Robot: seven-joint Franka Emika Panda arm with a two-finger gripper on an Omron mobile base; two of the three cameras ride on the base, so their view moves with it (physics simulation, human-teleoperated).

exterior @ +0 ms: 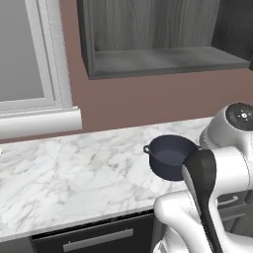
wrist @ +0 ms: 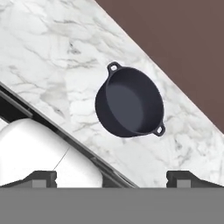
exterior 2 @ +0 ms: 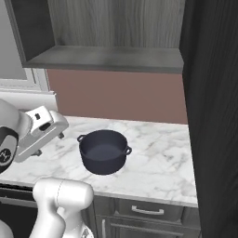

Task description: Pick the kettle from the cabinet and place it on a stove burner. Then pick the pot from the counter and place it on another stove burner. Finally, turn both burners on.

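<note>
A round dark navy pot point(exterior: 170, 157) point(exterior 2: 103, 151) point(wrist: 130, 101) with two small loop handles stands lidless on the white marble counter point(exterior: 74, 168) point(exterior 2: 158, 158) point(wrist: 52, 52). It is about midway between the counter's front edge and the back wall. My gripper point(wrist: 116, 179) is open, its dark fingertips point(wrist: 43, 177) spread wide with nothing between them. It hovers above the counter's front edge and looks down at the pot, apart from it. Above on the wall hangs the dark grey doorless cabinet point(exterior: 163, 59) point(exterior 2: 107, 58), and the part of its shelf that shows is bare. The kettle and the stove burners are out of view.
A pale window frame with a sill point(exterior: 39, 74) stands at the left above the counter. A tall dark panel point(exterior 2: 211, 116) closes the counter's right end. Dark base drawers with bar handles point(exterior: 99, 239) point(exterior 2: 146, 210) run under the counter edge.
</note>
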